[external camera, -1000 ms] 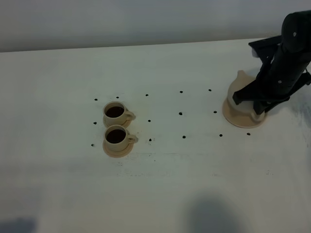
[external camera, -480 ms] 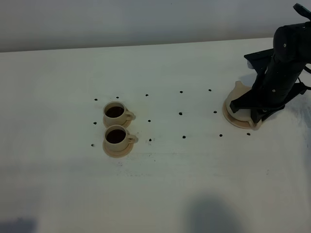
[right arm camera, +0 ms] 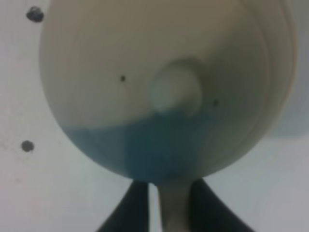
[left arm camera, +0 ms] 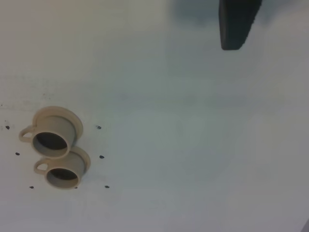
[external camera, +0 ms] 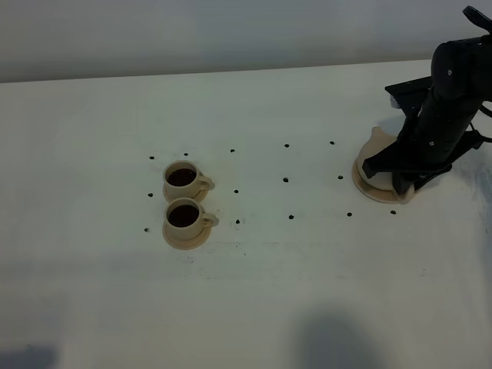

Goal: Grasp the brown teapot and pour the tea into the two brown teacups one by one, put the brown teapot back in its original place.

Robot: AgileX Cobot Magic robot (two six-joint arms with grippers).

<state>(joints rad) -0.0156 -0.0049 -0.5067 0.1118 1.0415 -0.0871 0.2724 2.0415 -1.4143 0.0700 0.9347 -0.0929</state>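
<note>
The brown teapot [external camera: 378, 154] sits on its wide tan disc, the original place [external camera: 367, 187], at the right of the table, mostly hidden behind my right arm. In the right wrist view I look down on the teapot [right arm camera: 164, 87] and its lid knob. My right gripper [right arm camera: 168, 187] has its two dark fingers either side of the loop handle, with a thin gap showing on one side. From above, the right gripper [external camera: 405, 178] is low at the pot's near side. The two brown teacups [external camera: 182, 178] [external camera: 184, 217] stand on small saucers at centre left, both dark inside. Only one finger of the left gripper [left arm camera: 236, 24] shows.
Small black dots mark the white table [external camera: 307, 254] in a grid between cups and teapot. From the left wrist, the two cups [left arm camera: 50, 140] [left arm camera: 63, 171] appear side by side, handles pointing the same way. The table's back edge runs behind the teapot.
One second ago the teapot was higher and tilted over the disc. It has come down onto the disc with my right arm, which has hardly moved in the last half second.
</note>
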